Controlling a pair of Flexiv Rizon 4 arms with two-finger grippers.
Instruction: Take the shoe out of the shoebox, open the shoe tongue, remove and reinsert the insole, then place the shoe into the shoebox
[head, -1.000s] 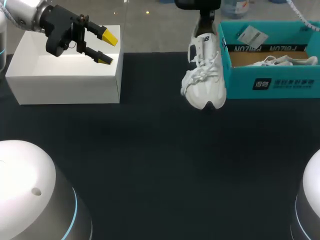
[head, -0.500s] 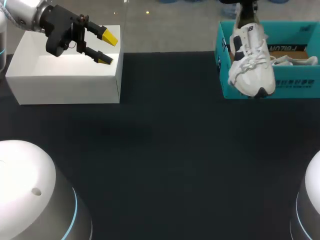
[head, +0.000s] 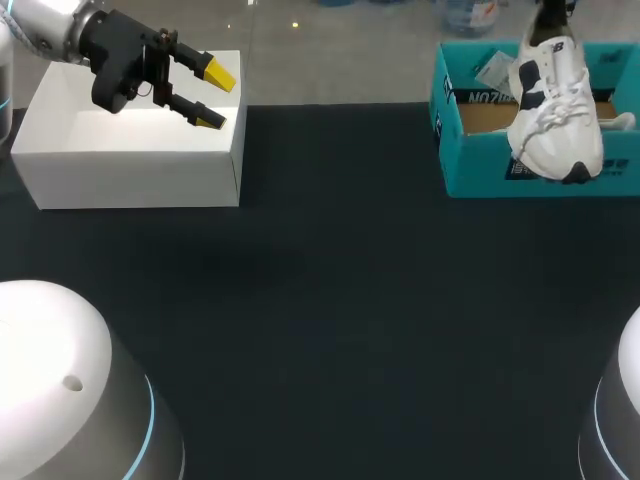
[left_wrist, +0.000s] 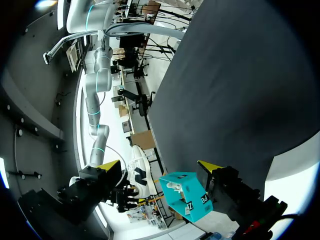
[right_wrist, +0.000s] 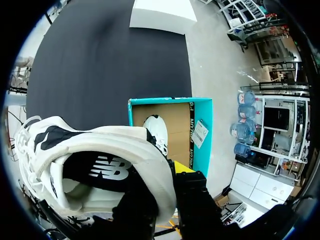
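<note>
Holding one white shoe (head: 553, 115) by the heel collar: right gripper (right_wrist: 169, 175) is clamped on it, toe hanging down, in the air over the front wall of the single teal shoebox (head: 480, 165) at the far right corner of the bench (head: 330, 300). Inside the box lies the second shoe (right_wrist: 156, 131), so two shoes total, plus one paper tag (head: 497, 70). Over the one white box (head: 130, 160) at the far left corner, left gripper (head: 214, 97) has fingers spread, holding nothing.
</note>
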